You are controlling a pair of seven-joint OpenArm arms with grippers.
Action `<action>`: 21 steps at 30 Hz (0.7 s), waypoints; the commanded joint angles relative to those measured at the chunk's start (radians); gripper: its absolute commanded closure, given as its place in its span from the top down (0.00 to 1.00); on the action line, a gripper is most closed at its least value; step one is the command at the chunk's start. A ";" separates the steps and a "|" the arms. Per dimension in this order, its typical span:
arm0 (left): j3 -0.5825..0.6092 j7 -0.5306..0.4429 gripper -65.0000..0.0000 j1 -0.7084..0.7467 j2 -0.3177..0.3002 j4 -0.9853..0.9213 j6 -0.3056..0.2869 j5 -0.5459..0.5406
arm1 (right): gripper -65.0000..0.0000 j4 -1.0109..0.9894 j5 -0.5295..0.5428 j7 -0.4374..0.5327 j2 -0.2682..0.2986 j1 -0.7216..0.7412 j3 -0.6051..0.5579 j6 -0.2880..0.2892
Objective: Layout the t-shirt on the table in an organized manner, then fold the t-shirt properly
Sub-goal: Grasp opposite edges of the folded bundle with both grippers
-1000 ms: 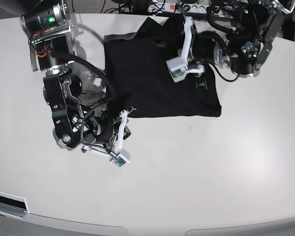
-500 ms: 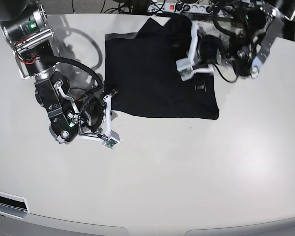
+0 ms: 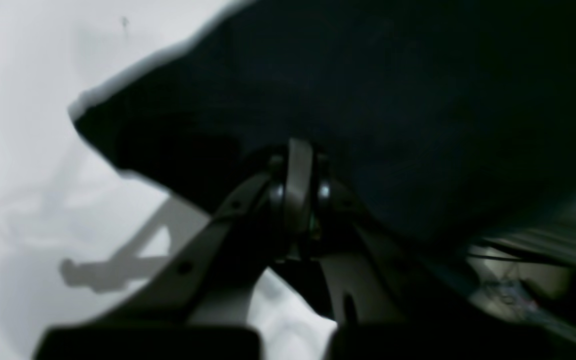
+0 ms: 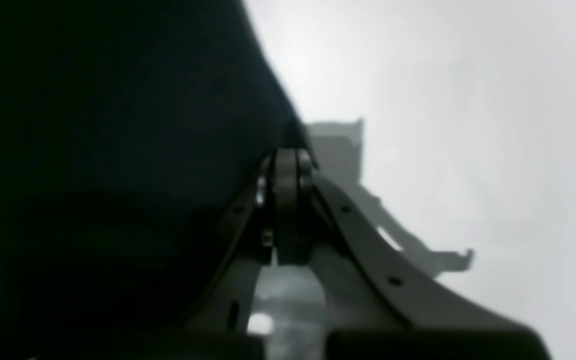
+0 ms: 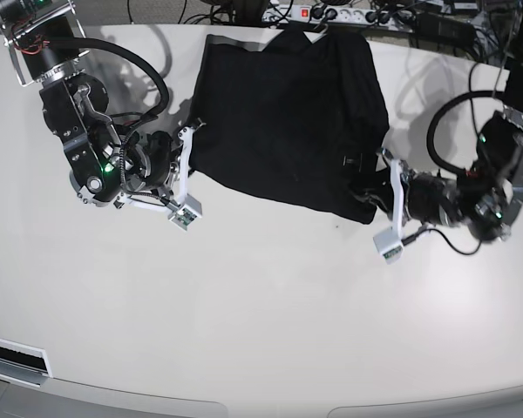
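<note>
The black t-shirt (image 5: 288, 122) lies spread on the off-white table (image 5: 270, 322) at the far middle, its top reaching the far edge. In the base view my right gripper (image 5: 193, 139) is at the shirt's near left corner. My left gripper (image 5: 370, 187) is at the near right corner. In the right wrist view the fingertips (image 4: 285, 165) are pressed together on the edge of the t-shirt (image 4: 118, 150). The left wrist view shows its fingertips (image 3: 295, 175) shut into the dark t-shirt (image 3: 393, 100), a corner of which lies flat on the table (image 3: 18, 150).
A power strip (image 5: 318, 12) and tangled cables run along the table's far edge behind the shirt. Black cable loops trail from both arms (image 5: 87, 113) (image 5: 497, 174). A white slot plate (image 5: 13, 355) sits at the near left edge.
The left arm swung from above the shirt's far right down to its near right corner. The right arm drew back toward the far left. The shirt shifted slightly and its near right corner now reaches lower.
</note>
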 commanded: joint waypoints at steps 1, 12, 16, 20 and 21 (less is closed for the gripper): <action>-0.024 0.023 0.00 -0.029 -0.018 0.034 -0.009 -0.108 | 0.00 0.017 -0.012 0.031 0.012 0.019 0.013 -0.007; -0.058 0.286 0.00 0.161 -0.001 0.079 -0.009 -0.467 | 0.00 0.015 -0.028 0.145 0.007 0.042 0.022 0.057; -0.058 0.286 0.00 0.260 -0.001 0.152 -0.009 -0.468 | 0.00 0.015 -0.028 0.145 0.005 0.050 0.022 0.052; -0.058 0.286 0.00 0.341 0.002 0.225 -0.009 -0.401 | 0.00 0.015 -0.028 0.145 -0.006 0.050 0.022 0.060; -0.058 0.286 0.00 0.352 0.002 0.231 -0.009 -0.372 | 0.00 0.015 -0.027 0.145 -0.006 0.050 0.022 0.062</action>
